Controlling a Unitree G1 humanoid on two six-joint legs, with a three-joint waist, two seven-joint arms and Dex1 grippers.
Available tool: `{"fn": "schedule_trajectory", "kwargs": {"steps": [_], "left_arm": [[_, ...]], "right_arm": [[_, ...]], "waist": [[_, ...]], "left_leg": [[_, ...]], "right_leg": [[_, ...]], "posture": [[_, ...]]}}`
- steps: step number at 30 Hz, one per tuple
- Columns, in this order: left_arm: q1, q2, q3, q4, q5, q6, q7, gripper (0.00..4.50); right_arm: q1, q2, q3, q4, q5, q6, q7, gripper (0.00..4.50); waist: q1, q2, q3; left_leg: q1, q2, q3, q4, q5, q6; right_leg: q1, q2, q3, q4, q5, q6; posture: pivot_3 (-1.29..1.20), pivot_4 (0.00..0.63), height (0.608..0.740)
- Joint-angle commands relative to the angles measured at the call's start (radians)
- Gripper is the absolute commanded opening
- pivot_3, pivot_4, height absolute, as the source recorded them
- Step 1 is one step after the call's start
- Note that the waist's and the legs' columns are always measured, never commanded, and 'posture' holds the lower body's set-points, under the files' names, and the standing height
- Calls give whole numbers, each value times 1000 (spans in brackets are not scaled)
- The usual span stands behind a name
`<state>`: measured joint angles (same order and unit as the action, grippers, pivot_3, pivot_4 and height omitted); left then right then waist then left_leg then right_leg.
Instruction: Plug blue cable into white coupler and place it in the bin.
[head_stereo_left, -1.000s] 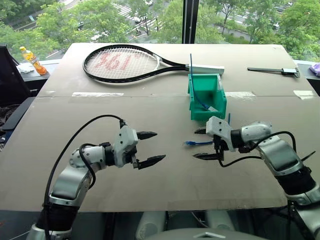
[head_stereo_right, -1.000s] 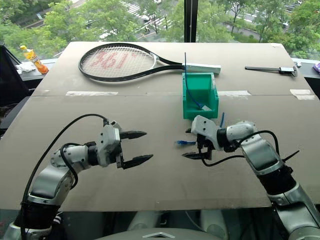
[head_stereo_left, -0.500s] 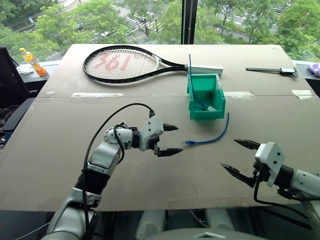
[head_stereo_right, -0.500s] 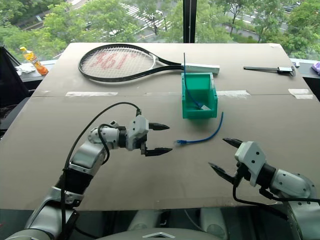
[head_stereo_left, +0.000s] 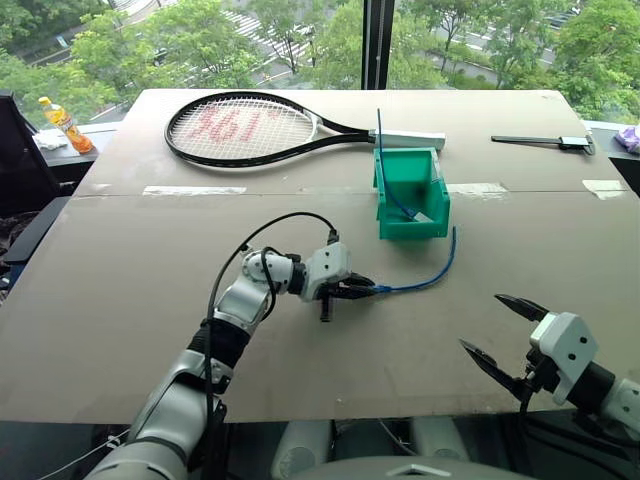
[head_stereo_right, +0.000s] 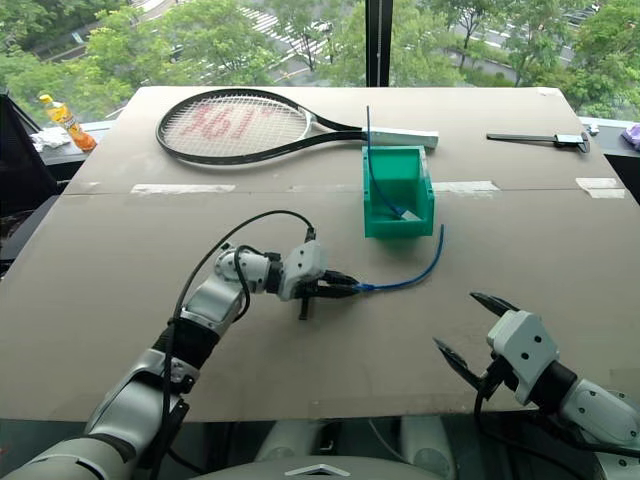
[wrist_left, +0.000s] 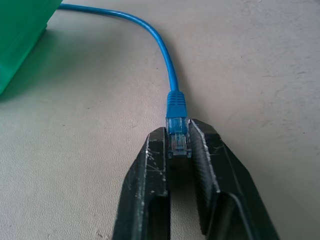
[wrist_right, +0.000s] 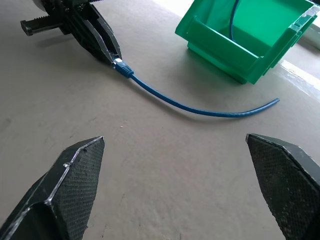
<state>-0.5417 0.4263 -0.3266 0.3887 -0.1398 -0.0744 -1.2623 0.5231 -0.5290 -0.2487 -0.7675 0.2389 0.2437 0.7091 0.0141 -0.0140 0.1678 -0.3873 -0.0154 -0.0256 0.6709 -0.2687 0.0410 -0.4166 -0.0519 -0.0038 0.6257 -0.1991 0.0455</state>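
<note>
The blue cable (head_stereo_left: 420, 280) lies on the table (head_stereo_left: 150, 280) just before the bin (head_stereo_left: 412, 193); its clear plug is pinched by the left gripper (wrist_left: 178, 145) (right gripper (wrist_right: 175, 190) spread wide, empty).

a black-framed tennis racket (head_stereo_left: 250, 125) with red marking on its strings lies flat at the far left of the grey desk (head_stereo_left: 120, 290), its white grip pointing right. a thin dark tool (head_stereo_left: 545, 142) lies at the far right. strips of pale tape (head_stereo_left: 195, 189) mark the desk's seam. an orange bottle (head_stereo_left: 66, 121) stands beyond the far left corner, trees outside the window (head_stereo_left: 200, 40).
</note>
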Motion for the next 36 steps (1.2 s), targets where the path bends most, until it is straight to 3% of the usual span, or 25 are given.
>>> {"fn": "schedule_trajectory", "kwargs": {"steps": [1, 8, 12, 18, 20, 25, 36], "left_arm": [[3, 2, 20, -48, -31, -13, -31, 76], [-23, -50, 113, -240, -160, -11, 9, 76], [-57, -100, 148, -285, -149, -46, 95, 76], [-73, -120, 164, -266, -60, -225, 200, 76], [-75, -119, 165, -246, -32, -271, 234, 0], [-73, -110, 158, -209, -5, -360, 254, 0], [-60, -108, 153, -217, -12, -385, 279, 0]], "right_arm": [[-18, 23, 11, -46, 62, 76, -51, 4500], [-79, 97, 0, -127, 482, 434, -216, 4500], [-188, 136, 28, -136, 604, 516, -355, 4500], [-444, 310, 41, -61, 836, 539, -660, 4500], [-518, 344, 58, -22, 881, 534, -721, 3964], [-638, 382, 73, 59, 965, 511, -801, 3964], [-718, 406, 143, 128, 986, 478, -823, 3964]], "waist": [[0, 0, 0], [2, 0, 0], [1, 0, 0], [-2, 0, 0], [-1, 0, 0], [-1, 0, 0], [-6, 0, 0]], "left_leg": [[0, 0, 0, 0, 0, 0], [-1, 1, -2, 0, 0, 0], [-2, 0, -2, 1, 0, 0], [0, 1, -2, 0, 0, 0], [0, 1, -2, 0, 0, 0], [-1, -1, -1, 0, 0, 0], [0, 0, -2, 0, 0, 0]], "right_leg": [[0, 0, 0, 0, 0, 0], [0, -3, -1, 0, 2, -4], [0, -2, -2, 0, 2, -3], [0, 1, 0, 0, 4, 0], [0, 2, 0, 0, 5, 0], [0, 1, 1, 0, 5, 0], [0, 2, 0, 1, 5, 0]], "posture": [[0, 150, 740], [0, 150, 740], [0, 150, 740], [0, 150, 740], [0, 150, 740], [0, 150, 740], [0, 150, 740]]}}
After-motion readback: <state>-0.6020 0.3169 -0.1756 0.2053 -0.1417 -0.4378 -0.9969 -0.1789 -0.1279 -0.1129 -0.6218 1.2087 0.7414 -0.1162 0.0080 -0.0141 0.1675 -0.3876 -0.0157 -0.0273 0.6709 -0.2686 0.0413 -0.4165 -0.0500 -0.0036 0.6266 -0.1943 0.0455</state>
